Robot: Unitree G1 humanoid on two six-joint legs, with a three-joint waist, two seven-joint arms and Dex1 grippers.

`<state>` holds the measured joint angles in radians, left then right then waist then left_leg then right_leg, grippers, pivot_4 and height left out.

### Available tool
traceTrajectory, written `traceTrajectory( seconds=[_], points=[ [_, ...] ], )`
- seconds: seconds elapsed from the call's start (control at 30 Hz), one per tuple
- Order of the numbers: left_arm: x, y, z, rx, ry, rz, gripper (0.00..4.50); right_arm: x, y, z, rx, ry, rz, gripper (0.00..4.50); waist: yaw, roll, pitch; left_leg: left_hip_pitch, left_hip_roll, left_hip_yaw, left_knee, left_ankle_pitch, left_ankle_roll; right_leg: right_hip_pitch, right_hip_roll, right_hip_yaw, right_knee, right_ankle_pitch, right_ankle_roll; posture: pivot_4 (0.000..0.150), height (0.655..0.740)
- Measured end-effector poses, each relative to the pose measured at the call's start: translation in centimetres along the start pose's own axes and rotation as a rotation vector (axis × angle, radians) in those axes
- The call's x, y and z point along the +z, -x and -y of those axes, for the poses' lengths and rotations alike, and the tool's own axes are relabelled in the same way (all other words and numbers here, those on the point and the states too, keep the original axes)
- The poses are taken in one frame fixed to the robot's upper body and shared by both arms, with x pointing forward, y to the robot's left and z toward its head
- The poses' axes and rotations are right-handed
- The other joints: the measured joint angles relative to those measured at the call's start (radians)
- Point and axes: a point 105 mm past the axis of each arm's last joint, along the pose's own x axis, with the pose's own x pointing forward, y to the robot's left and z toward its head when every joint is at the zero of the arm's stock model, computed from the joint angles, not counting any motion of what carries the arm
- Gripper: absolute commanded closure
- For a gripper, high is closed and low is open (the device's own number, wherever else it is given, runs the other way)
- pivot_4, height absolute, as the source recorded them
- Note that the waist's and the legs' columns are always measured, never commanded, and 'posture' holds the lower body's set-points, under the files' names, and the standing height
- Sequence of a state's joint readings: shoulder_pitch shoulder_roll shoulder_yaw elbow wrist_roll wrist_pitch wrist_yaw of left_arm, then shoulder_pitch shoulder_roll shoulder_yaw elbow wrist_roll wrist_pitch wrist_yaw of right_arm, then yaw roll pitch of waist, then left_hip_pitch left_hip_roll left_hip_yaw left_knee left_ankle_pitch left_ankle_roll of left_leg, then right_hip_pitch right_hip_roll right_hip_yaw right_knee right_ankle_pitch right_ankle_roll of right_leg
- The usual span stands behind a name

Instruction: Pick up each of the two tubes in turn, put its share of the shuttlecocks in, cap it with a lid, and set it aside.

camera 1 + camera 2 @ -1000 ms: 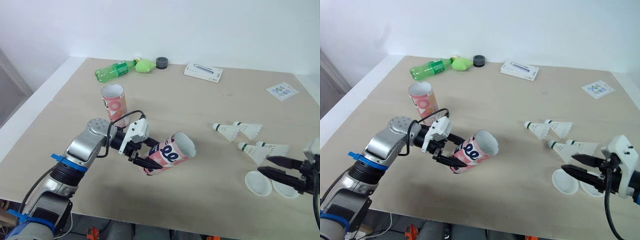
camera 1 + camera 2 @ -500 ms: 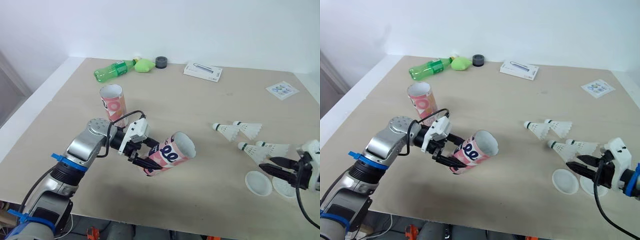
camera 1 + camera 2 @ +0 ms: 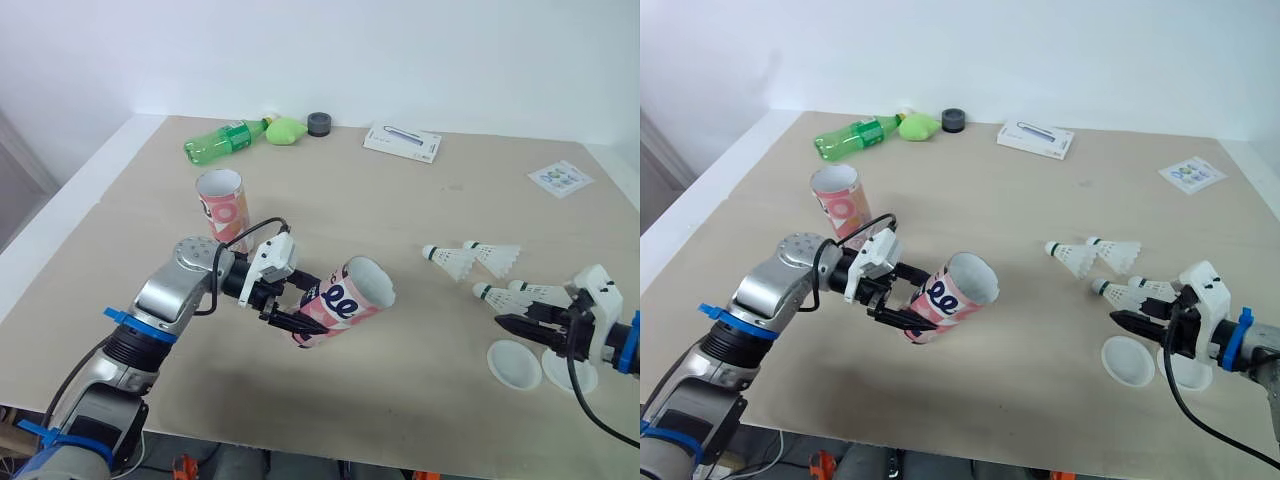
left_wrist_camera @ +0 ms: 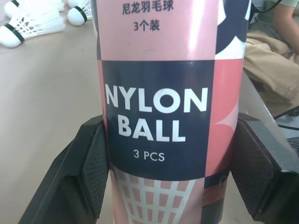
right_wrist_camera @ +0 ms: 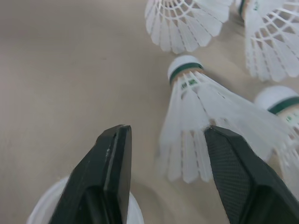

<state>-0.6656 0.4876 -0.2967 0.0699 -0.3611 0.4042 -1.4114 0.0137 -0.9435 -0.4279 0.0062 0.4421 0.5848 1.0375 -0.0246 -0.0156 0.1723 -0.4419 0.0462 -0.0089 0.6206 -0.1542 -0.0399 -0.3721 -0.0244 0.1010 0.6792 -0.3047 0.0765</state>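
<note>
The task is looking to be at its start: the left pincer [image 3: 300,325] is gripping 1 pink tube [image 3: 345,305], but I am seeing no shuttlecock in its open mouth, no lid is sitting on either tube, and nothing is set aside yet. So filling, capping and putting away are all remaining for both tubes.

The left pincer's 2 fingers are pressing on the lower part of the tube from both sides, holding it above the table [image 3: 420,200], tilted, with the open end pointing toward the robot's right.

The right pincer [image 3: 515,328] is closing and still holding nothing. Its fingers [image 5: 114,158] are reaching on both sides of the skirt of the nearest shuttlecock [image 5: 196,116]; whether they are touching it, I cannot tell.

Going outward, 3 more shuttlecocks [image 3: 450,260] are lying near it, so 4 are waiting on the table. 2 white lids [image 3: 514,364] are lying just beside the right pincer. The second tube [image 3: 224,205] is standing upright and open behind the left arm. At the far edge a green bottle [image 3: 225,140] and a white box [image 3: 402,142] are lying well apart from the work
</note>
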Motion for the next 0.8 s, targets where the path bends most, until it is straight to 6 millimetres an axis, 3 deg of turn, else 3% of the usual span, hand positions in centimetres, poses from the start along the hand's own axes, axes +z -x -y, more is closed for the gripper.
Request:
traceTrajectory(
  seconds=[0.03,0.07,0.37,0.53,0.57,0.7,0.77,0.8],
  points=[
    [0.0,0.0,0.0,0.002,-0.002,0.000,1.27,0.0,0.0,0.0,0.000,0.000,0.000,3.89,0.000,0.000,0.000,0.000,0.000,0.000,0.000,0.000,0.000,0.000,0.000,0.000,0.000,0.000,0.000,0.150,0.7203],
    [0.1,0.0,-0.1,0.010,-0.014,0.002,1.27,0.0,0.0,-0.1,0.006,-0.005,0.005,4.21,0.000,0.000,0.000,0.000,0.000,0.000,0.000,0.000,0.000,0.000,0.000,0.000,0.000,0.000,0.000,0.150,0.7203],
    [-0.1,-0.1,-0.3,0.013,-0.019,0.009,1.27,-0.3,0.0,-0.8,0.042,-0.037,0.001,4.21,0.000,0.000,0.000,0.000,0.000,0.000,0.000,0.000,0.000,0.000,0.000,0.000,0.000,0.000,0.000,0.150,0.7203],
    [0.2,-0.7,-0.3,0.001,-0.030,0.043,1.27,1.9,0.9,-1.9,0.092,-0.026,0.085,4.21,0.000,0.000,0.000,0.000,0.000,0.000,0.000,0.000,0.000,0.000,0.000,0.000,0.000,0.000,0.000,0.150,0.7203],
    [0.3,-0.7,-0.2,0.002,-0.038,0.058,1.27,4.3,1.9,-3.0,0.130,0.053,0.137,4.21,-0.001,0.001,0.000,0.000,0.000,0.000,0.000,0.000,0.000,0.000,0.000,0.000,0.000,0.000,0.000,0.150,0.7203],
    [0.1,-0.7,-0.2,0.005,-0.043,0.075,1.27,8.6,2.7,-5.3,0.189,0.245,0.193,4.21,-0.001,0.001,0.000,0.000,0.000,0.001,0.000,0.000,0.000,0.000,0.000,0.001,0.000,0.000,0.000,0.150,0.7203],
    [0.1,-1.1,-0.3,0.004,-0.045,0.094,1.27,13.2,3.4,-8.0,0.248,0.446,0.276,4.21,-0.001,0.000,0.001,0.000,0.001,0.000,0.000,0.000,0.000,0.000,0.000,0.000,0.000,0.000,0.000,0.150,0.7203],
    [0.0,-1.0,-0.3,0.005,-0.045,0.094,1.27,13.9,3.5,-8.9,0.275,0.478,0.292,4.21,-0.001,-0.001,0.001,0.000,0.001,0.000,0.000,0.000,0.000,0.000,0.001,0.000,0.000,0.000,-0.001,0.150,0.7203]
  ],
)
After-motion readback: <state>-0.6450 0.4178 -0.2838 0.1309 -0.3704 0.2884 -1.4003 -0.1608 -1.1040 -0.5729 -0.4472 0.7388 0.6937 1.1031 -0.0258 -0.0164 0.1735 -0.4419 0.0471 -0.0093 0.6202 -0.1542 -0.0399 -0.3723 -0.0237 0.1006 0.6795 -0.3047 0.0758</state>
